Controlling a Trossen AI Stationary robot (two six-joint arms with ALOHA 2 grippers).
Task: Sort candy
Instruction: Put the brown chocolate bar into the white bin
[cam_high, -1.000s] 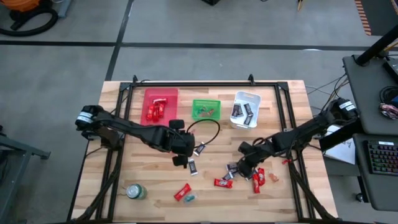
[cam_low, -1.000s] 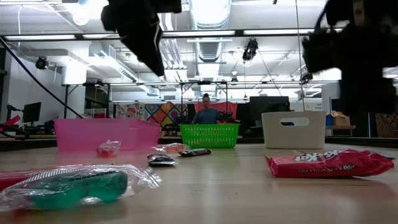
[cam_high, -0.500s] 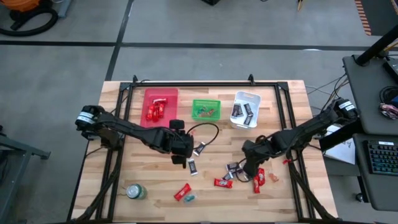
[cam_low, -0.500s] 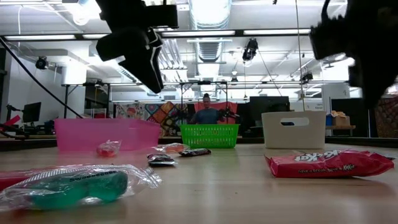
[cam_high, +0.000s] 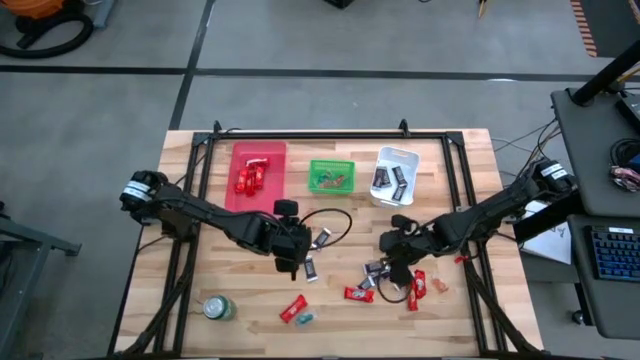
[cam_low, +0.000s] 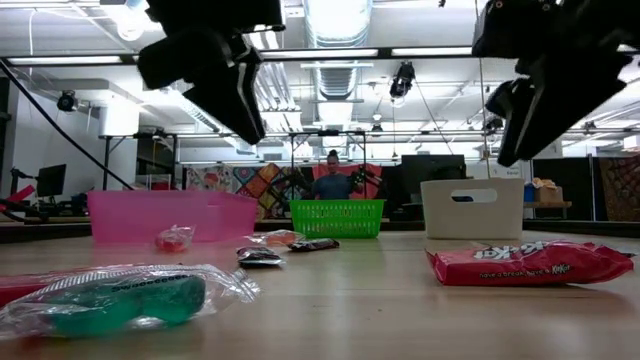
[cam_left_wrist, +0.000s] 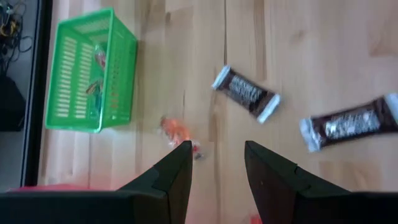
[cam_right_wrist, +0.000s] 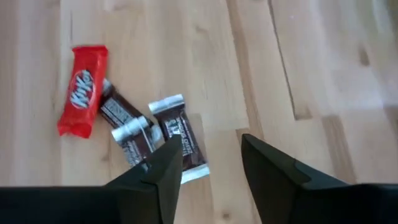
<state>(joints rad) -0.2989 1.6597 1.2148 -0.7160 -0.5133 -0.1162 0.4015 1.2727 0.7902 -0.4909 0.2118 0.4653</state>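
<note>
From above, both arms hang over the middle of the worktop (cam_high: 240, 300). The left claw (cam_high: 291, 262) is spread and grasps nothing; its wrist camera shows two brown candy bars (cam_left_wrist: 245, 94) and an orange sweet (cam_left_wrist: 175, 129) lying apart on bare wood near the green basket (cam_left_wrist: 93, 71). The right claw (cam_high: 395, 270) is also released, above a brown bar (cam_right_wrist: 180, 138) beside a red bar (cam_right_wrist: 83, 90). Only the level view shows the teal sweet (cam_low: 125, 298) close up and a person (cam_low: 332, 180) far behind. A green can (cam_high: 217, 308) stands near the left corner.
</note>
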